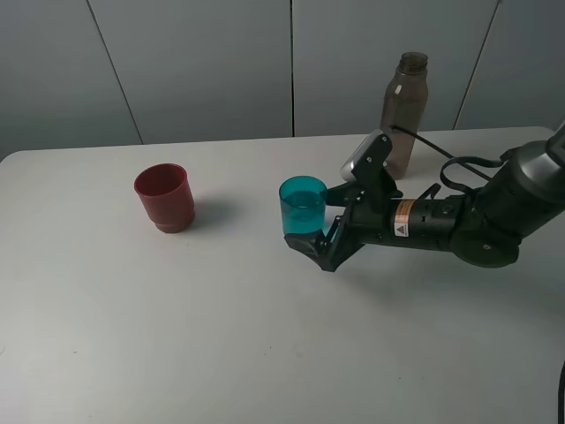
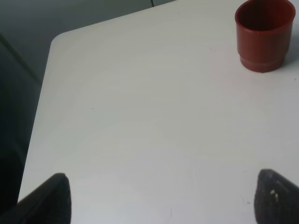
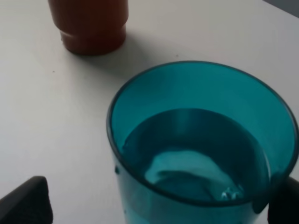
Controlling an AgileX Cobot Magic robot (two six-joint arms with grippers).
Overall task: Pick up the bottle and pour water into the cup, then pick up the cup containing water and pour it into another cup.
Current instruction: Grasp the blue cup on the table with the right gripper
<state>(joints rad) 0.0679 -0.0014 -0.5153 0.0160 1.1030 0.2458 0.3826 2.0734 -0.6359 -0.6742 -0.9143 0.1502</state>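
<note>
The teal cup (image 1: 303, 205) stands on the table with water in it; in the right wrist view (image 3: 196, 149) it is about half full. My right gripper (image 1: 316, 221) is open with one finger on each side of the teal cup; one finger (image 3: 286, 201) is at its wall, the other (image 3: 25, 201) stands well apart. The dark red cup (image 1: 164, 197) stands upright to the left, also shown in the left wrist view (image 2: 264, 35) and the right wrist view (image 3: 88, 23). The grey-brown bottle (image 1: 406, 110) stands upright behind the right arm. My left gripper (image 2: 161, 200) is open and empty over bare table.
The white table (image 1: 265, 353) has its rounded far left corner (image 2: 58, 39) well away from the left gripper. A black cable (image 1: 441, 146) runs past the bottle's base. A grey wall stands behind the table.
</note>
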